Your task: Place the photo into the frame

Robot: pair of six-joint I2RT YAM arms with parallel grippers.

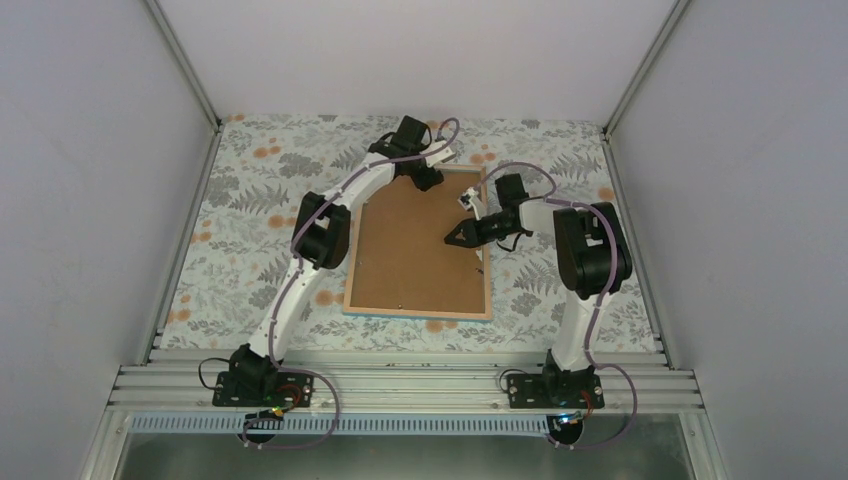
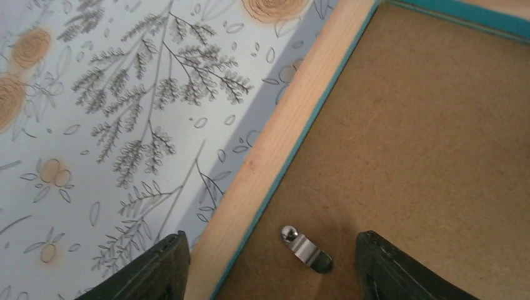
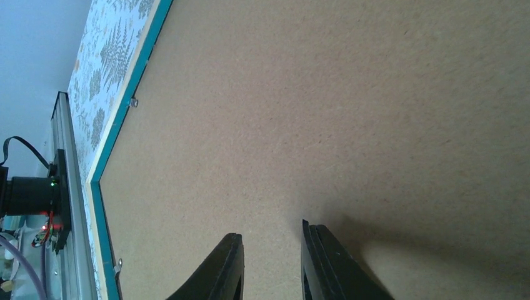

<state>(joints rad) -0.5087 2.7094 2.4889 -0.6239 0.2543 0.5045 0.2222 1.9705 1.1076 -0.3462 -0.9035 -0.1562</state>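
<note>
Right fingers [image 3: 215, 269] perhaps touching board [image 3: 344, 112] inside frame [image 2: 275, 144]

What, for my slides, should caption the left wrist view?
Open left gripper above the frame, straddling its edge and metal clip.

The left gripper [image 2: 274, 264] is hanging spread over a shiny metal clip [image 2: 305, 249] on the brown backing board [image 2: 425, 144], beside the pale-wood, teal-lined frame [image 2: 294, 119].

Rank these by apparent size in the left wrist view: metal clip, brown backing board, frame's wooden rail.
1. brown backing board
2. frame's wooden rail
3. metal clip
Board and rail are cropped.
</note>
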